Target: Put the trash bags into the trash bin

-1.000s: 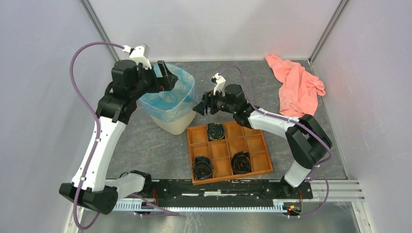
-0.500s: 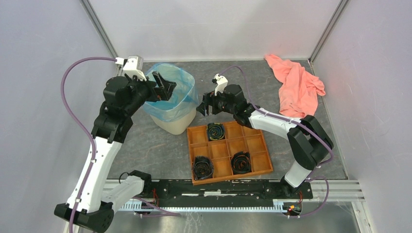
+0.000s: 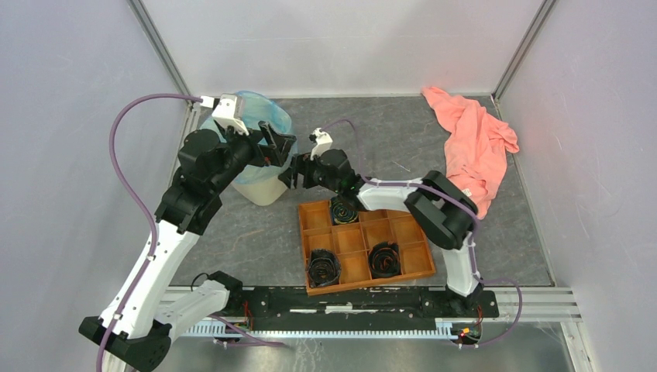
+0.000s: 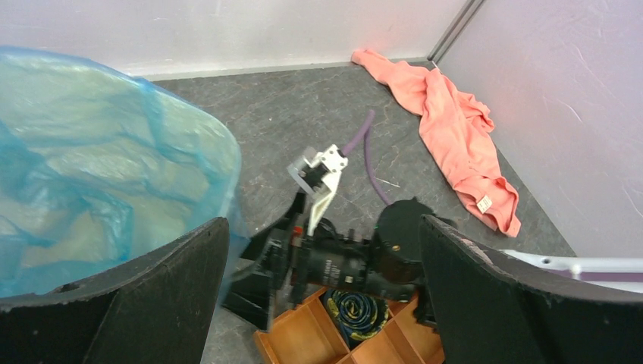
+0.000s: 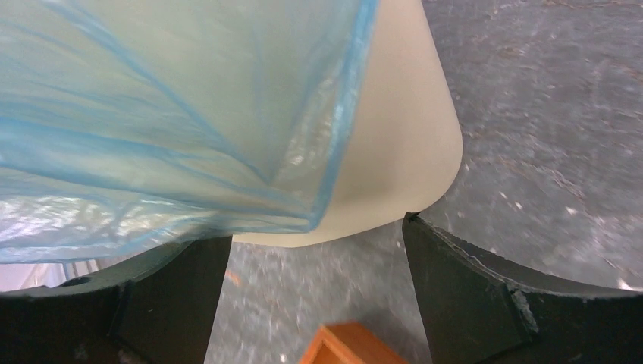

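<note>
Grey table (image 3: 387, 139): blue trash bag (image 3: 267, 116) lines cream trash bin (image 3: 259, 190), hem draped outside; I read right gripper (image 3: 292, 172) wide, empty, facing that hem; left gripper (image 3: 277, 147) wide, empty, by the rim

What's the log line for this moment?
trash bag: draped in trash bin, over rim | left gripper: open, beside rim | right gripper: open, facing bin corner

Bag (image 3: 267, 116) in bin (image 3: 262, 191); tray (image 3: 352, 267) front-R of it; cloth (image 3: 472, 139) back-R

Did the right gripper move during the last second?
Yes. The right gripper moved left along the orange tray's far edge, toward the trash bin.
</note>
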